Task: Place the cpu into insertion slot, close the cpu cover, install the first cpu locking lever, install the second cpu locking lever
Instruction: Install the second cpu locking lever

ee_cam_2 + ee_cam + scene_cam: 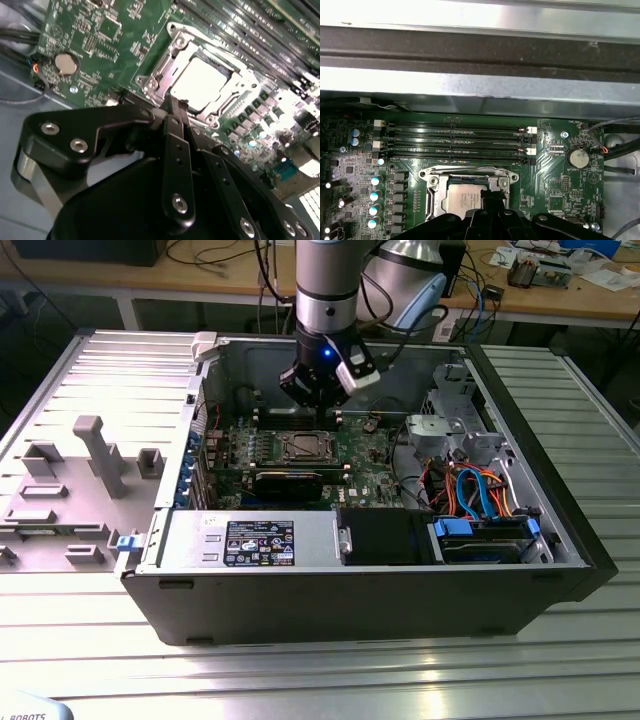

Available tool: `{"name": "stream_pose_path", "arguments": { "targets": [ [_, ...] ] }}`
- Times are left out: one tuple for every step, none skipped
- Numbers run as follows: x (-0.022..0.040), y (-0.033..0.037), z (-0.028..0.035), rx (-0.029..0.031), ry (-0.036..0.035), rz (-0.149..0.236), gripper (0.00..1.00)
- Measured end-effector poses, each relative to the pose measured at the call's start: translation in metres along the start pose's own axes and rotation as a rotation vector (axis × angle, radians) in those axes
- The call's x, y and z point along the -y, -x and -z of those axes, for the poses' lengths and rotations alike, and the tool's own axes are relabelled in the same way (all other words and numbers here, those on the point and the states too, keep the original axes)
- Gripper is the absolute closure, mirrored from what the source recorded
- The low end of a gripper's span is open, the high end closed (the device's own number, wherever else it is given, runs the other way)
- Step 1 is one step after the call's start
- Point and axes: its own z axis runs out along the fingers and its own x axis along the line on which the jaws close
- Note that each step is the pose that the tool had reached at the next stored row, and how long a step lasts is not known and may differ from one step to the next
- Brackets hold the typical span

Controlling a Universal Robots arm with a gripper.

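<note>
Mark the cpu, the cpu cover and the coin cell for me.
cpu (200,82), second wrist view, middle of its silver top.
cpu cover (434,200), first wrist view, side bar of the metal frame.
coin cell (579,158), first wrist view, centre of its round face.

Exterior overlooks case; both wrist views near socket (200,82)

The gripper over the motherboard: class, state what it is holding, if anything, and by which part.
Nothing is held. The gripper has its fingers shut together, with the tips at the edge of the cpu cover, which lies closed around the cpu.
</note>
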Motion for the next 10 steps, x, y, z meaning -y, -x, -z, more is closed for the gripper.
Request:
{"name": "stream_pose_path", "arguments": {
  "targets": [
    [0.0008,0.0,0.0,0.0003,0.0,-0.004,0.89],
    [0.0021,-0.0001,0.0,0.0004,-0.0001,-0.007,0.89],
    [0.0053,-0.0003,0.0,0.0005,-0.0003,-0.01,0.89],
    [0.0072,-0.0003,0.0,0.0006,-0.0002,-0.011,0.89],
    [0.0095,-0.0004,0.0001,0.0006,-0.0003,-0.011,0.89],
    [0.0122,-0.0005,0.0003,0.0005,-0.0004,-0.011,0.89],
    [0.0153,-0.0006,0.0004,0.0006,-0.0005,-0.011,0.89],
    [0.0188,-0.0008,0.0004,0.0006,-0.0007,-0.012,0.89],
    [0.0219,-0.001,0.0004,0.0006,-0.001,-0.012,0.89],
    [0.0244,-0.0011,0.0004,0.0006,-0.0012,-0.012,0.89]
  ]
}}
